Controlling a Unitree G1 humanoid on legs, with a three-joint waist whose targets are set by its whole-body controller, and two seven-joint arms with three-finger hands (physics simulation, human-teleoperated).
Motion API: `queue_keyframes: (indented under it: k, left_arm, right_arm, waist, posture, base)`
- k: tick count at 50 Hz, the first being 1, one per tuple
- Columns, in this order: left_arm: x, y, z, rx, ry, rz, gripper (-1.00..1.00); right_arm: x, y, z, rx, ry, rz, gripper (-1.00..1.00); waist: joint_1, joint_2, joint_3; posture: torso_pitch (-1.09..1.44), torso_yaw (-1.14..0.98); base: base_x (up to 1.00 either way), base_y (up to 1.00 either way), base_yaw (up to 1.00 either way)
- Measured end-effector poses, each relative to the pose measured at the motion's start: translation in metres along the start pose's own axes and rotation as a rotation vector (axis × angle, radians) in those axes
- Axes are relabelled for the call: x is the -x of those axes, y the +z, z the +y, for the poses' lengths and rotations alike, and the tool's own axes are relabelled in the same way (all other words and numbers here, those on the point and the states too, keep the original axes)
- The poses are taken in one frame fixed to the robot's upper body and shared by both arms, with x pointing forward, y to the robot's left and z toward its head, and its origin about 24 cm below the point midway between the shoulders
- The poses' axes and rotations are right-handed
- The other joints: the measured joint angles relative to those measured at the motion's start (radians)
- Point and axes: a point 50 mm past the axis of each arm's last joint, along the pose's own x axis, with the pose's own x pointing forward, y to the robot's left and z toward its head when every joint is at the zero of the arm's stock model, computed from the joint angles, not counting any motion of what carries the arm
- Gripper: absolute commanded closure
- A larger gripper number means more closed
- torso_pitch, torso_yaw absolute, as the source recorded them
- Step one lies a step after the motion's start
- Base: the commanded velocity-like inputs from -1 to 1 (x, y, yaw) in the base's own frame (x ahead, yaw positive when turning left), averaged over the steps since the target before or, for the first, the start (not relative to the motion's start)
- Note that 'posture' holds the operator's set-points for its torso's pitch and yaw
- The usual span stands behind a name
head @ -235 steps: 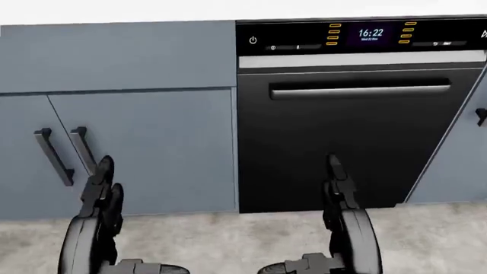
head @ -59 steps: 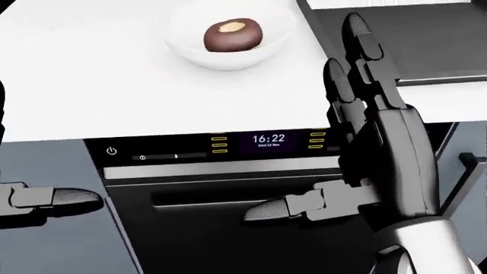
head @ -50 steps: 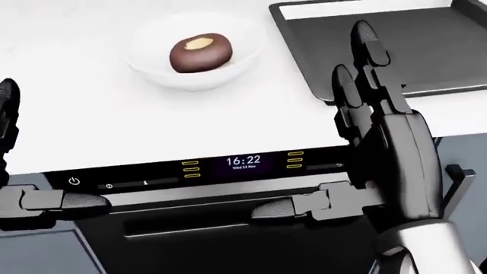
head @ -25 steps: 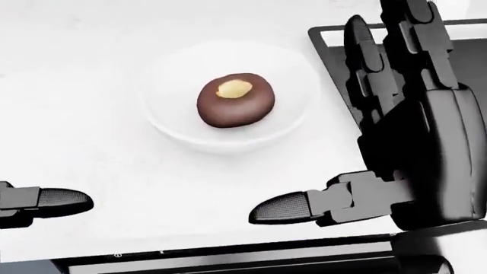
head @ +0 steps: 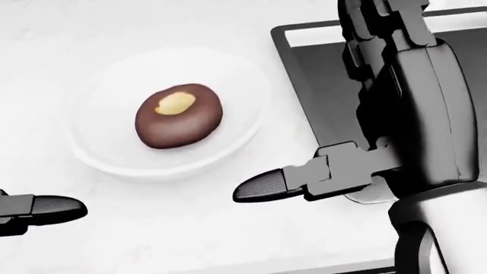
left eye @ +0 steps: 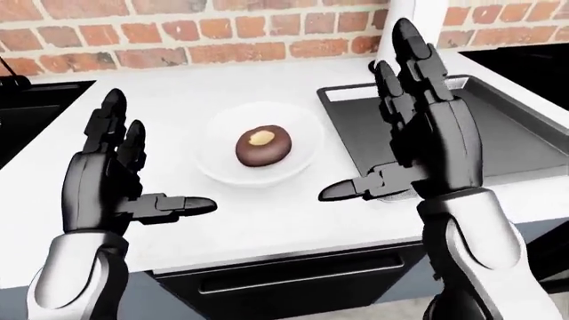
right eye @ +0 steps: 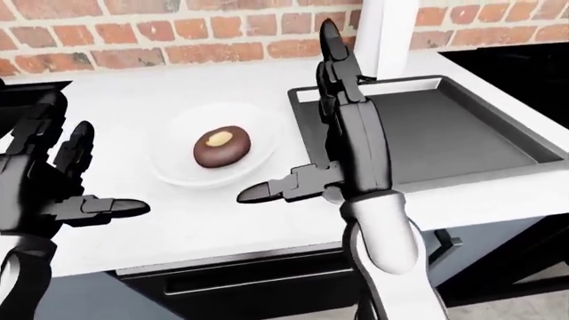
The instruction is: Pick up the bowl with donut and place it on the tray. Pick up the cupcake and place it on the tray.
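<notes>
A white bowl (left eye: 293, 160) with a chocolate donut (left eye: 263, 145) stands on the white counter (left eye: 178, 87), in the middle of the left-eye view. A dark tray (left eye: 507, 127) lies on the counter just right of the bowl. My left hand (left eye: 160, 153) is open, below and left of the bowl, with its thumb pointing right. My right hand (left eye: 369, 127) is open, raised over the tray's left edge, right of the bowl. Neither hand touches the bowl. No cupcake shows in any view.
A brick wall (left eye: 222, 33) runs along the top of the eye views. A black stove (left eye: 27, 100) is at the left and a dark surface (left eye: 533, 60) at the right. A white post (right eye: 382, 33) stands above the tray. A black oven (left eye: 293, 287) sits under the counter edge.
The camera has risen from the cabinet fronts and oven to the counter top and closed in on the bowl. Both hands have come up, open, on either side of the bowl.
</notes>
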Motion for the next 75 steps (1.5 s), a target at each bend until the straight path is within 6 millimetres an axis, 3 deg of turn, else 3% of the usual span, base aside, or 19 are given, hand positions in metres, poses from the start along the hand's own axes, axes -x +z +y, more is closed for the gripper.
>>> queue_keyframes:
  k: [13, 26, 41, 50, 51, 55, 62, 75]
  left_arm:
    - [0.002, 0.005, 0.007, -0.003, 0.018, -0.012, -1.0]
    - [0.002, 0.005, 0.007, -0.002, 0.016, -0.012, -1.0]
    - [0.002, 0.007, 0.007, -0.001, 0.017, -0.014, -1.0]
    - [0.003, 0.007, 0.009, 0.001, 0.026, -0.015, -1.0]
    - [0.003, 0.008, 0.01, 0.0, 0.027, -0.018, -1.0]
    - [0.004, 0.01, 0.009, -0.001, 0.026, -0.025, -1.0]
    - [0.005, 0.01, 0.011, 0.004, 0.027, -0.019, -1.0]
    - [0.005, 0.01, 0.013, 0.006, 0.03, -0.021, -1.0]
  right_arm:
    - [-0.017, 0.009, 0.026, 0.251, 0.107, -0.037, -1.0]
    - [-0.032, -0.009, 0.031, 0.474, 0.107, -0.021, -1.0]
    - [-0.044, -0.031, 0.043, 0.542, 0.153, 0.011, -1.0]
    - [-0.047, -0.042, 0.053, 0.585, 0.191, 0.019, -0.67]
    - [-0.047, -0.044, 0.055, 0.591, 0.197, 0.025, -0.51]
    - [-0.048, -0.048, 0.06, 0.611, 0.22, 0.033, -0.33]
    - [-0.049, -0.05, 0.067, 0.651, 0.247, 0.025, -0.33]
    - [-0.049, -0.065, 0.076, 0.766, 0.271, 0.018, -0.17]
  waist:
    - [-0.011, 0.01, 0.011]
    - [-0.015, 0.025, 0.012]
    - [-0.014, 0.029, 0.008]
    - [-0.013, 0.028, 0.003]
    - [-0.013, 0.028, 0.003]
    - [-0.012, 0.03, 0.003]
    - [-0.013, 0.03, 0.0]
    - [-0.015, 0.031, -0.006]
  posture:
    - [0.0, 0.0]
    - [0.0, 0.0]
    - [0.0, 0.0]
    - [0.0, 0.0]
    - [0.0, 0.0]
    - [0.0, 0.0]
    - [0.0, 0.0]
    - [0.0, 0.0]
  base:
    - [0.0, 0.0, 0.0]
    - [0.0, 0.0, 0.0]
    - [0.0, 0.0, 0.0]
    - [0.0, 0.0, 0.0]
    - [0.0, 0.0, 0.0]
    - [0.0, 0.0, 0.0]
    - [0.0, 0.0, 0.0]
    - [0.0, 0.0, 0.0]
